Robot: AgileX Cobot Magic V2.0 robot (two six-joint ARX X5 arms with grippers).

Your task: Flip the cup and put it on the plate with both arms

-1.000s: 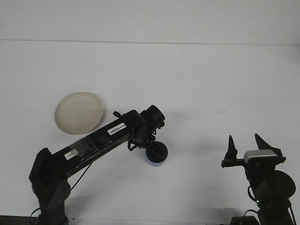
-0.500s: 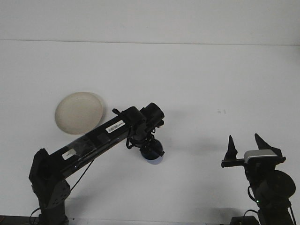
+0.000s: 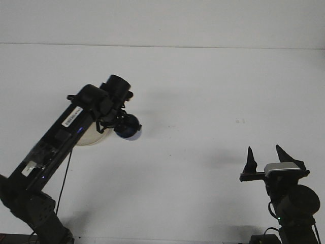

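Note:
My left arm reaches up and to the left, and its gripper (image 3: 121,123) is shut on a light blue cup (image 3: 127,126), held in the air. The cup hangs just right of the cream plate (image 3: 89,137), most of which is hidden behind the arm; only its lower edge shows. My right gripper (image 3: 268,157) stands at the lower right with its two fingers pointing up and apart, nothing between them.
The white table (image 3: 203,101) stretches to a white wall at the back. A small faint mark (image 3: 239,121) lies on the table right of centre. The left arm's base (image 3: 35,218) sits at the lower left corner.
The left arm has lifted the cup off the table and swung it up and to the left, toward the plate, which it now mostly covers. The right arm has not moved.

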